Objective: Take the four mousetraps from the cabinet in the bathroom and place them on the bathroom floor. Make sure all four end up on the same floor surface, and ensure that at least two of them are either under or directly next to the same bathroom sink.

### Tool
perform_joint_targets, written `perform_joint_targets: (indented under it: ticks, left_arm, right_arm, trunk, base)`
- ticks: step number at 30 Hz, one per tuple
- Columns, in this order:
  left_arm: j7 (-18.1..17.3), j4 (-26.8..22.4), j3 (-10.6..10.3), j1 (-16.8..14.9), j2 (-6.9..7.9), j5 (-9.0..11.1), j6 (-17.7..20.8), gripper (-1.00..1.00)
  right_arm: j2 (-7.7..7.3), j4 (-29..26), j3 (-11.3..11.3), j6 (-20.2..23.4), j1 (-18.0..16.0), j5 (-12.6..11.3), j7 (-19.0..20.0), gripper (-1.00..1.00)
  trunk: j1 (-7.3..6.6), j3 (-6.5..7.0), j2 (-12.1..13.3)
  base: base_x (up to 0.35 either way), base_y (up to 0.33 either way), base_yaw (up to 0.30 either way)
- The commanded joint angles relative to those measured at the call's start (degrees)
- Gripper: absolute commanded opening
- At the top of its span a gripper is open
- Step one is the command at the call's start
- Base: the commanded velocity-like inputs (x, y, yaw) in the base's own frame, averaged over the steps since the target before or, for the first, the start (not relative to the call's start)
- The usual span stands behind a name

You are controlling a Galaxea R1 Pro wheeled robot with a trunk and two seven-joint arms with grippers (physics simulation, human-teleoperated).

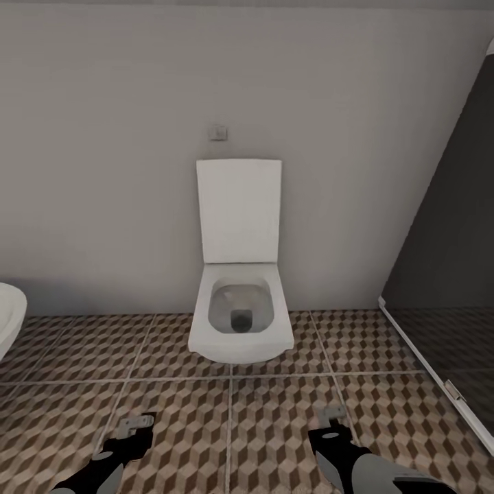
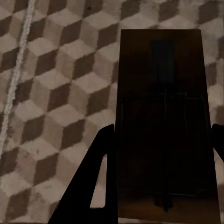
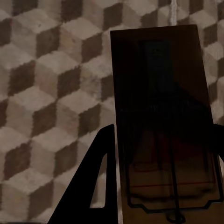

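The left gripper [image 2: 161, 154] clamps a mousetrap [image 2: 163, 121] between its fingers [image 2: 91, 182] above the bathroom floor [image 2: 51, 93]. The right gripper [image 3: 163, 154] holds another mousetrap [image 3: 163, 116] likewise. A white toilet [image 1: 240, 315] stands at 12 o'clock against the wall.

Head view toward toilet [image 1: 240, 274]; wrist views close above bathroom floor [image 2: 51, 93].

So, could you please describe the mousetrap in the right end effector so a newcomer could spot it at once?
Start at the white toilet against the wall; the right end effector hangs over the cube-patterned floor in front of it. In the right wrist view, the mousetrap is the flat dark-brown rectangle between its fingers, apparently gripped. A thin wire loop and reddish patch distinguish it from the left one.
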Motion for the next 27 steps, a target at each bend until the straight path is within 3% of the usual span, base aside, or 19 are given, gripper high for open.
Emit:
perform_joint_targets:
  ticks: [1,9,21,27]
  left_arm:
    - [0.41,0.02,-0.52,-0.03,0.01,0.35,-0.16,-1.0]
    - [0.48,0.09,-0.52,-0.03,0.0,0.35,-0.16,-1.0]
    - [0.57,-0.58,-0.56,-0.03,0.08,0.27,-0.69,-1.0]
    - [0.59,-0.84,-0.81,-0.03,0.07,-1.82,-0.74,-1.0]
  right_arm:
    - [0.01,0.09,-0.27,0.13,-0.07,0.5,-0.14,-1.0]
    - [0.0,0.11,-0.27,-0.8,-0.07,0.48,-0.14,-1.0]
    - [0.02,-0.21,-0.27,-3.42,-0.07,0.47,-0.76,-1.0]
    - [0.05,-0.59,-0.36,-6.82,-0.07,0.51,-1.17,-1.0]
  trunk:
    - [0.01,-0.28,-0.04]
    - [0.22,-2.05,-0.15]
    - [0.22,-2.05,-0.15]
    - [0.22,-2.05,-0.15]
  base:
    - [0.0,0.0,0.0]
    - [0.0,0.0,0.0]
    - [0.0,0.0,0.0]
    - [0.0,0.0,0.0]
